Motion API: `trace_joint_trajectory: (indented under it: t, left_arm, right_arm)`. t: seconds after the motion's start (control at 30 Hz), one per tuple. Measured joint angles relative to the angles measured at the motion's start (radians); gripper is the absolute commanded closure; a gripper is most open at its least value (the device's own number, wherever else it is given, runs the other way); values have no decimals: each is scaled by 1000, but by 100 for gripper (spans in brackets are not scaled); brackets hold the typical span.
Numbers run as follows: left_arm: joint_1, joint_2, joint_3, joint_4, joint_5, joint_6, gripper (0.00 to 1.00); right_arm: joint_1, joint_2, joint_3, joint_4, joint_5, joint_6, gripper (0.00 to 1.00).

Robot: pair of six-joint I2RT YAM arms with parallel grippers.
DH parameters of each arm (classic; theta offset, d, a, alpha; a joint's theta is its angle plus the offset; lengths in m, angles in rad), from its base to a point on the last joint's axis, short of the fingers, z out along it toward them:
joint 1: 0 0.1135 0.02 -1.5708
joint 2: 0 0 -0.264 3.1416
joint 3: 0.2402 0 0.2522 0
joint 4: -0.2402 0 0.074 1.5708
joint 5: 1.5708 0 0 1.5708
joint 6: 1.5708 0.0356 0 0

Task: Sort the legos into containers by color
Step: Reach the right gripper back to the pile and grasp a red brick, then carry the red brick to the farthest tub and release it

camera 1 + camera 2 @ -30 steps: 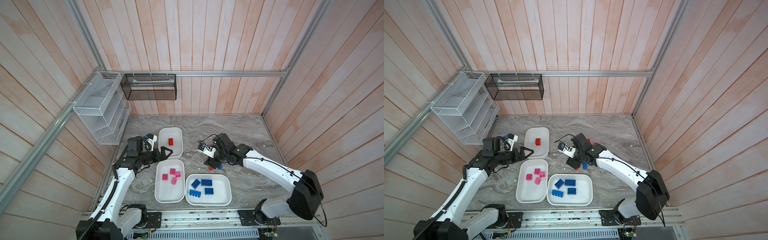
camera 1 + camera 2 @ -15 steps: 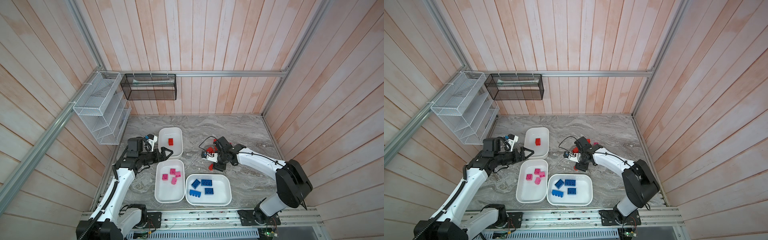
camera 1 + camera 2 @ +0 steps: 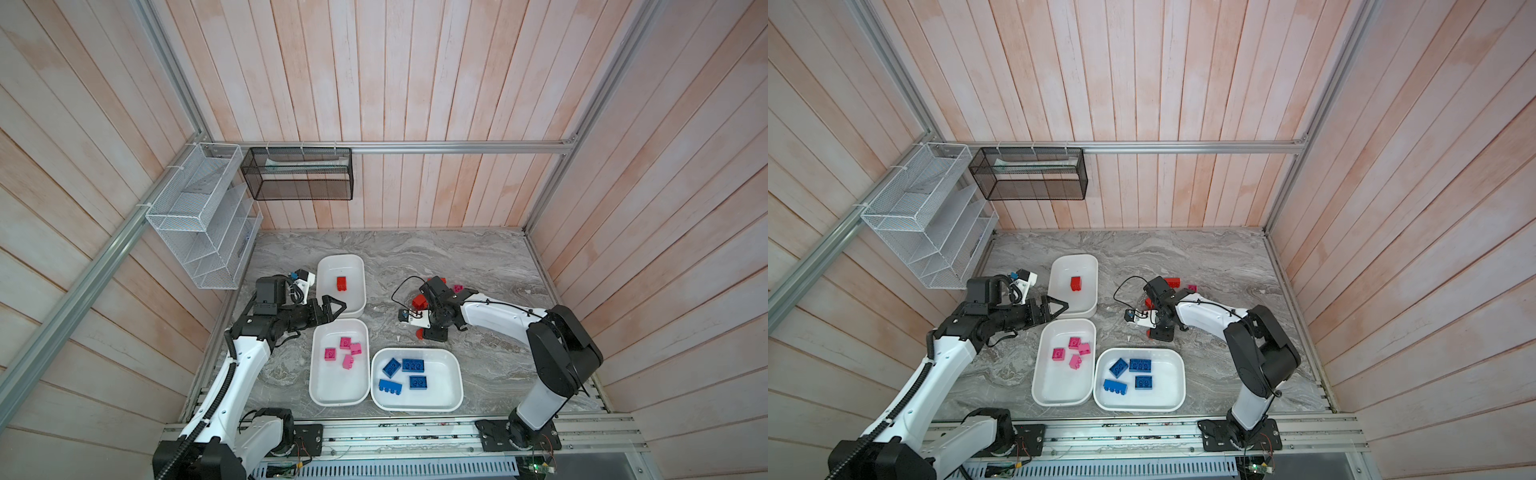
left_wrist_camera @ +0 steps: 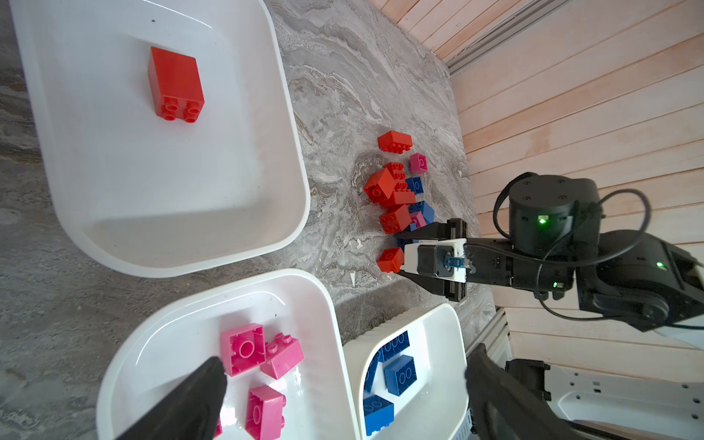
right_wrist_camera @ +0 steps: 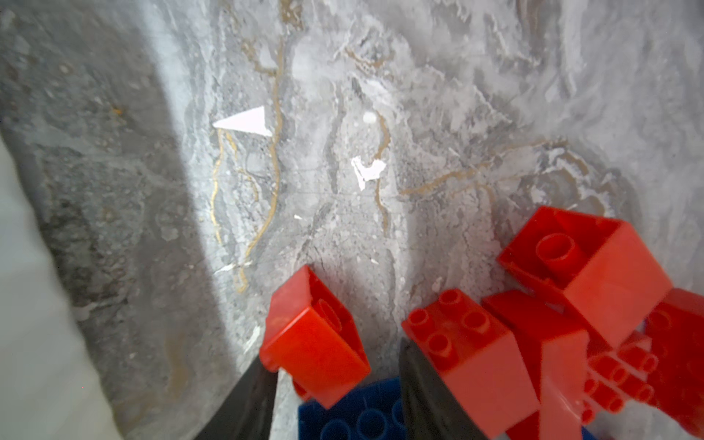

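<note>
Altogether 3 tubs (image 3: 340,261) hold 1 red, 4 pink, 4 blue legos (image 3: 341,283); left fingers (image 3: 334,308) apart, right fingers (image 5: 335,384) close on a red brick (image 5: 312,339).

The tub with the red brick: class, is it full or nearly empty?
Nearly empty. The tub holds one red brick, lying on its side with its studs facing sideways in the left wrist view; the rest is bare white floor.

— What is everything carried by?
— A grey marbled tabletop (image 3: 478,266).

— What is set directly on it?
— Three white containers (image 3: 340,266) (image 3: 338,395) (image 3: 440,399) are placed toward its left and front. A loose heap of red, blue and pink legos (image 4: 396,198) is seen beside them, and small white scraps (image 5: 244,122) are scattered nearby.
</note>
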State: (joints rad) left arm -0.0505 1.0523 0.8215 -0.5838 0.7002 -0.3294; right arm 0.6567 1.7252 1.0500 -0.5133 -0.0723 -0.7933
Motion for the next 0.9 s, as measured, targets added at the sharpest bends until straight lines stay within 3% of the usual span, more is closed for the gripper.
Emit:
trace_joint_trajectory:
  t: [0.4, 0.57, 0.9]
  left_arm:
    - [0, 0, -1, -1, 0, 12, 0]
    - [0, -1, -1, -4, 0, 16, 0]
    - [20, -3, 20, -28, -50, 14, 0]
  right_arm:
    - [10, 45, 40, -2, -16, 17, 78]
    - [10, 45, 113, -10, -39, 55, 79]
    - [44, 22, 299, 133, -240, 260, 78]
